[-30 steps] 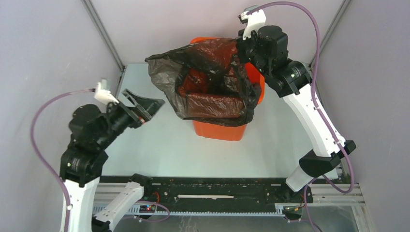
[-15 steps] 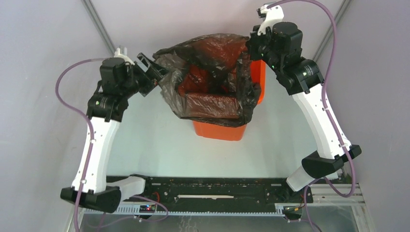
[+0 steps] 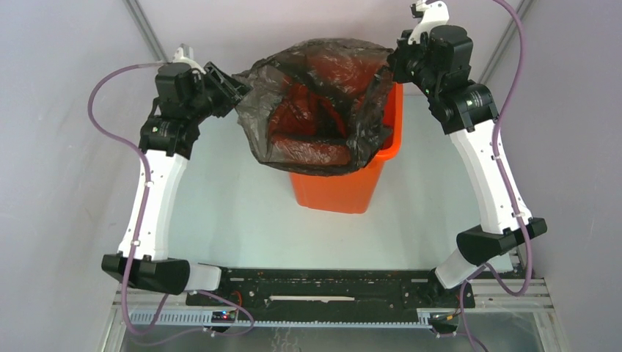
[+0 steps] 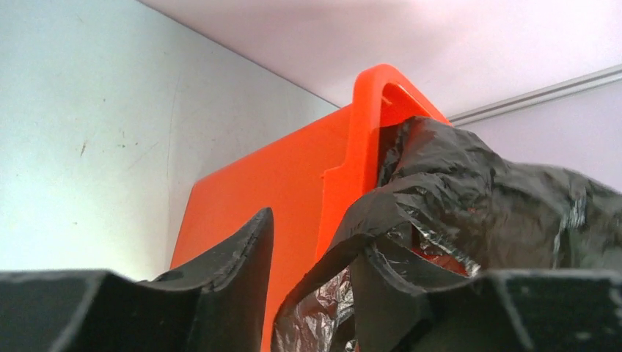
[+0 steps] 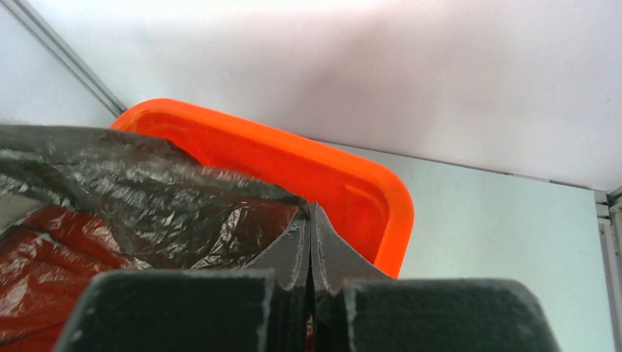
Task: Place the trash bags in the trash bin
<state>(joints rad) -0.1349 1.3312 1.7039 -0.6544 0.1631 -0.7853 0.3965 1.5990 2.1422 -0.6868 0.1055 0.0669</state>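
The orange trash bin [image 3: 345,189] stands upright in the middle of the table. The black trash bag [image 3: 323,103] hangs over its mouth, stretched open between my two grippers, the bin's red showing through the film. My right gripper [image 3: 392,67] is shut on the bag's right edge, as its wrist view shows [image 5: 311,214], above the bin's rim [image 5: 381,183]. My left gripper [image 3: 236,86] is at the bag's left edge with its jaws apart [image 4: 315,238]. The bag film [image 4: 469,191] is draped over one finger, and the bin's wall [image 4: 271,183] shows in the gap.
Grey enclosure walls close in on both sides and behind. Metal frame posts [image 3: 150,33] run up the back corners. The pale tabletop [image 3: 242,220] surrounds the bin. The arms' black base rail [image 3: 323,282] lies along the near edge.
My left arm swung back from the front left to the bag's left edge. My right gripper drew the bag to the right, and the bag's mouth is stretched wider above the bin.
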